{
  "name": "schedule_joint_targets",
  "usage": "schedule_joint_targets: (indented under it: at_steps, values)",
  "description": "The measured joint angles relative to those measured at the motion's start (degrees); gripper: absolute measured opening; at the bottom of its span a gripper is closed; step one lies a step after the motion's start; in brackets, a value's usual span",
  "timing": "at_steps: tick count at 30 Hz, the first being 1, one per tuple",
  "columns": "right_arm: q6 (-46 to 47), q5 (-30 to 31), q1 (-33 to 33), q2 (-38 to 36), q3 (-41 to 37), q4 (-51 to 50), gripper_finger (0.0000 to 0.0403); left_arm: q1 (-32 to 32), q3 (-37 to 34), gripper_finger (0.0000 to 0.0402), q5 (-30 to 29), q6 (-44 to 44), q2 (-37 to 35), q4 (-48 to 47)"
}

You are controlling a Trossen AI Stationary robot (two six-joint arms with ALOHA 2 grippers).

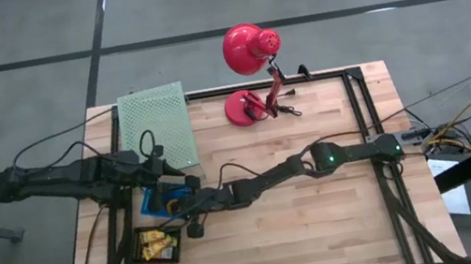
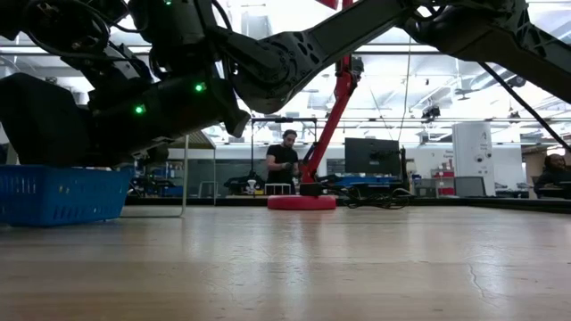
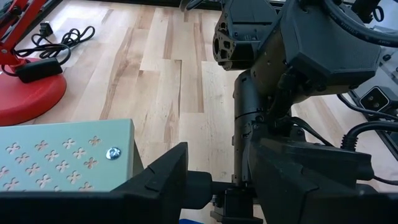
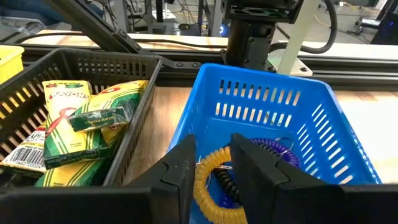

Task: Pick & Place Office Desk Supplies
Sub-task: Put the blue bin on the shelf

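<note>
The right gripper hangs inside the blue basket near the table's left edge, fingers slightly apart over a yellow coil; contact unclear. Left gripper: fingers parted, empty.

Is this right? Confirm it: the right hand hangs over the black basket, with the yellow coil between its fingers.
Wrong basket. The right hand hangs over the blue basket, as the right wrist view shows; the black basket beside it holds crayon boxes. The yellow coil does show between its fingers, though whether they grip it is unclear.
</note>
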Motion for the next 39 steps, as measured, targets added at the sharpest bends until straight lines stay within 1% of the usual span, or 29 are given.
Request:
schedule_joint_targets:
  at_steps: [10,16,20,25,29,37,39]
  values:
    - [-3.0,0.4,0.0,0.0,-0.1,3.0,0.0103,0.0,0.0,0.0173,0.0,0.0,0.0,0.0]
    - [-3.0,0.9,0.0,0.0,-0.1,3.0,0.0095,0.0,0.0,0.0173,0.0,0.0,0.0,0.0]
    - [-5.6,4.1,0.7,0.0,-0.1,3.0,0.0090,0.0,0.0,0.0173,0.0,0.0,0.0,0.0]
    - [-12.4,11.7,3.1,-0.1,-0.1,3.5,0.0090,0.0,0.0,0.0173,0.0,0.0,0.0,0.0]
    - [-16.9,15.4,4.5,-0.2,-0.1,3.5,0.0097,0.0,0.0,0.0173,0.0,0.0,0.0,0.0]
    - [-17.8,15.7,4.9,-0.4,-0.1,3.5,0.0117,0.0,0.0,0.0173,0.0,0.0,0.0,0.0]
    - [-18.0,16.6,5.4,-0.5,-0.1,3.4,0.0120,0.0,0.0,0.0173,0.0,0.0,0.0,0.0]
